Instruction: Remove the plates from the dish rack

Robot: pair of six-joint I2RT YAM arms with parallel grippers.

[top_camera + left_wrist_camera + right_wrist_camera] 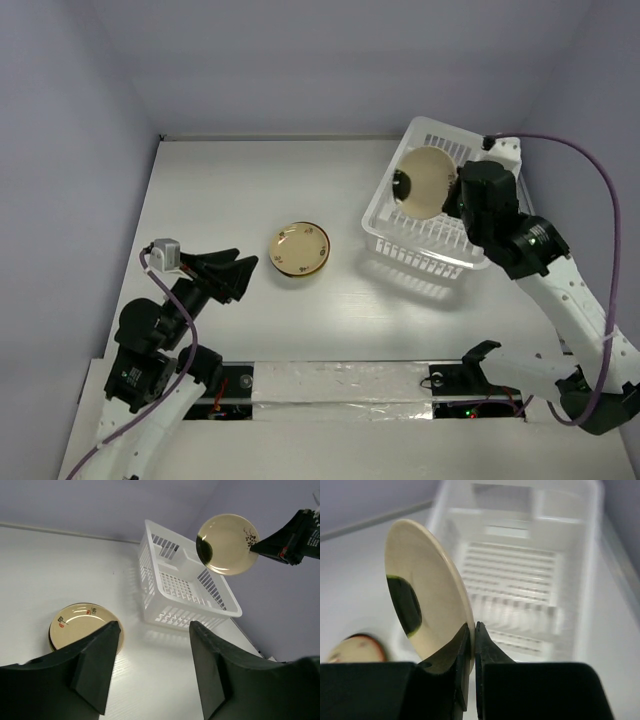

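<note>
Right pincer clamps cream plate above dish rack; print illegible.

Both arms are built of white link shells and black joint housings. The right arm, just beside the dish rack, shows a row of small dark screw holes and a green light, and a purple cable runs off it. The left arm, well apart from the rack, carries a purple lead and a grey wrist block. The fingers are matte black wedges.
</note>
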